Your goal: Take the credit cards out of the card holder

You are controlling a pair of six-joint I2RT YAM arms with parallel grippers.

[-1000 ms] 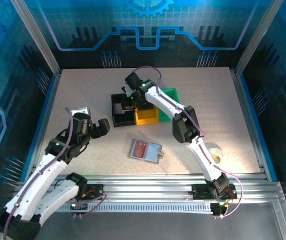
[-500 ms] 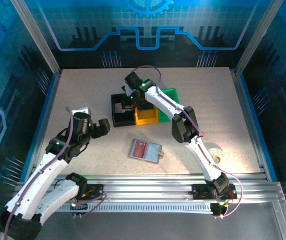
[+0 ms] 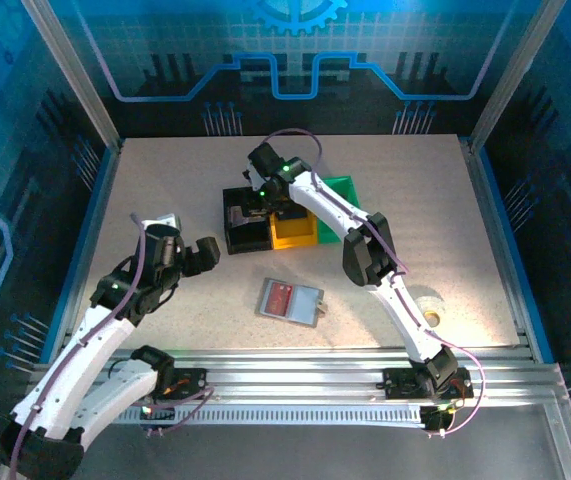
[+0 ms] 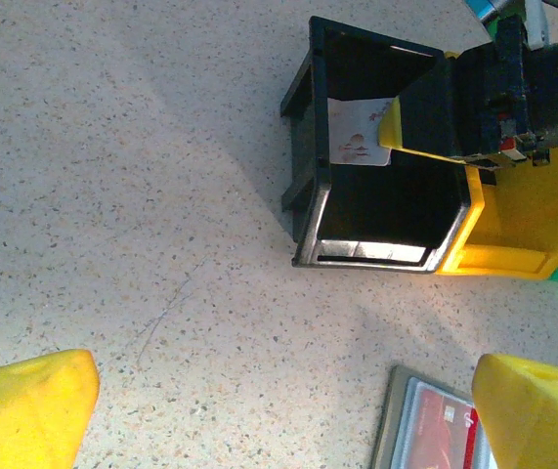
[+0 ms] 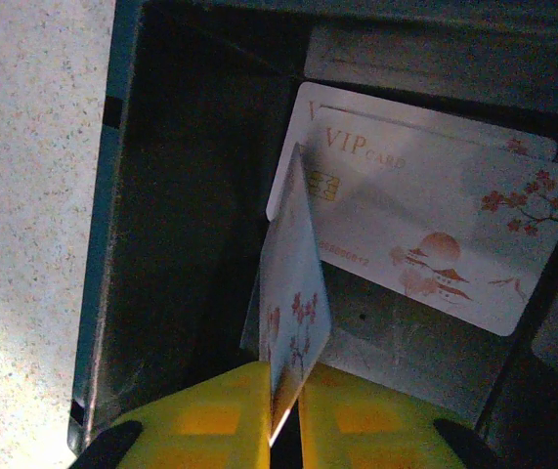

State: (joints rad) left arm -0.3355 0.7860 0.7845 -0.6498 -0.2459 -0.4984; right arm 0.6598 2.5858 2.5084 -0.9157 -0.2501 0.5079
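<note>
The grey card holder [image 3: 305, 303] lies open on the table in front of the bins, a red credit card [image 3: 279, 297] still in it; its corner [image 4: 396, 420] and the red card [image 4: 445, 430] show by my left gripper. My left gripper [image 3: 205, 255] [image 4: 283, 405] hovers open left of the holder, nothing between its fingers. My right gripper [image 3: 255, 212] [image 5: 280, 391] reaches down into the black bin [image 3: 233, 238]. Its yellow fingers stand slightly apart, and a pale credit card [image 5: 293, 313] leans edge-on between them. Two pale cards [image 5: 435, 234] lie on the bin floor.
A yellow bin [image 3: 290, 233] and a green bin [image 3: 343, 190] stand right of the black bin. A roll of tape [image 3: 427, 300] lies at the right, near my right arm. Blue walls fence in the table.
My right gripper's fingers have parted a little around the pale card over the black bin. Both arms have hardly moved.
</note>
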